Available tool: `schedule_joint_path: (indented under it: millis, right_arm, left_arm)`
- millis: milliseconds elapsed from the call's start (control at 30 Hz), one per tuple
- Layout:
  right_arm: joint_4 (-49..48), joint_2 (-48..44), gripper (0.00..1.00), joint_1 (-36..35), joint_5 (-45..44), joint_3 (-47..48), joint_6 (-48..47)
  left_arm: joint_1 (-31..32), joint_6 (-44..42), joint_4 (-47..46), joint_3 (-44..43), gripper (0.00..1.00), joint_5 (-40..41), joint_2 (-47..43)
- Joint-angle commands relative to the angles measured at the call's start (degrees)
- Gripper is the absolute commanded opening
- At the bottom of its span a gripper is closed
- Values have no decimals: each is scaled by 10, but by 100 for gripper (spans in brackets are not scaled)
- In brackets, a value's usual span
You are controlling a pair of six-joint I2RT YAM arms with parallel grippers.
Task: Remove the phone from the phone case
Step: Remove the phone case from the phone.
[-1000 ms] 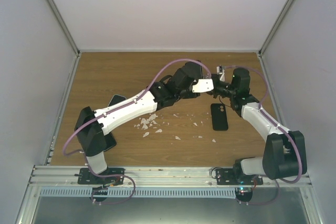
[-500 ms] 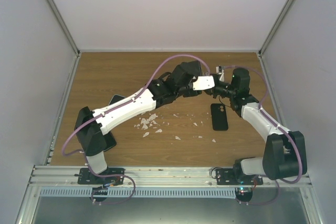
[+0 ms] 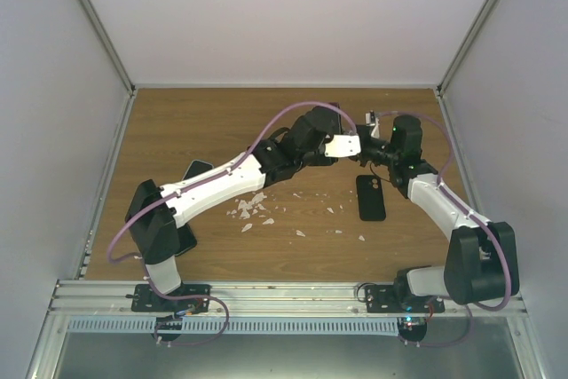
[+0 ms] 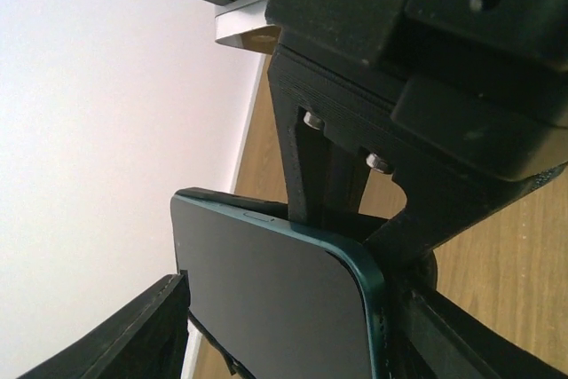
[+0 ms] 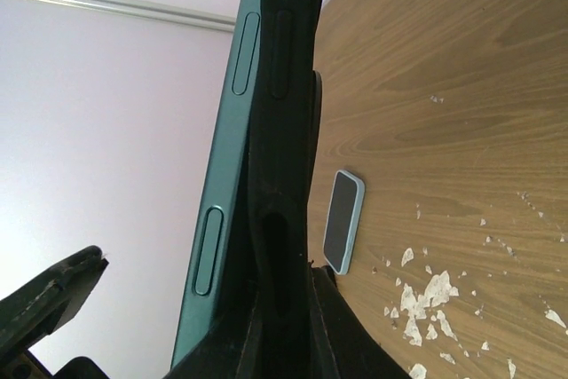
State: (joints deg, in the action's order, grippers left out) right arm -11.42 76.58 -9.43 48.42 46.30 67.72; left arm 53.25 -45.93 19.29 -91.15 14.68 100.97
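Above the middle of the counter [image 3: 195, 122], the phone [image 4: 275, 299] hangs in the air between both arms, its black phone case [image 5: 226, 157] partly off it. The left tool [image 4: 284, 330] is spread wide across the dark screen, a finger against each long edge. The right tool [image 3: 359, 150] is clamped nearly closed on the top end. The right wrist view shows the phone's side buttons, a blue-rimmed handset [image 5: 342, 219] and white scraps [image 5: 430, 295]. Only the top view shows a black slab [image 3: 371, 197] lying flat under the right arm.
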Motion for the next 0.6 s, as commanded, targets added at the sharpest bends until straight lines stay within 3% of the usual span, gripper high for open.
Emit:
schedule_joint_path:
  millis: [0,333,567]
  right_arm:
    - [-54,-20,0,-4,35,12,7]
    - [-47,-25,0,-14,39,6,16]
    - [-51,-23,0,-26,36,6,17]
  left_arm:
    - [-19,-34,-40,26,62,58,-2]
    - [-25,-176,-264,91,56,206,11]
    - [-23,-150,-237,51,42,205,27]
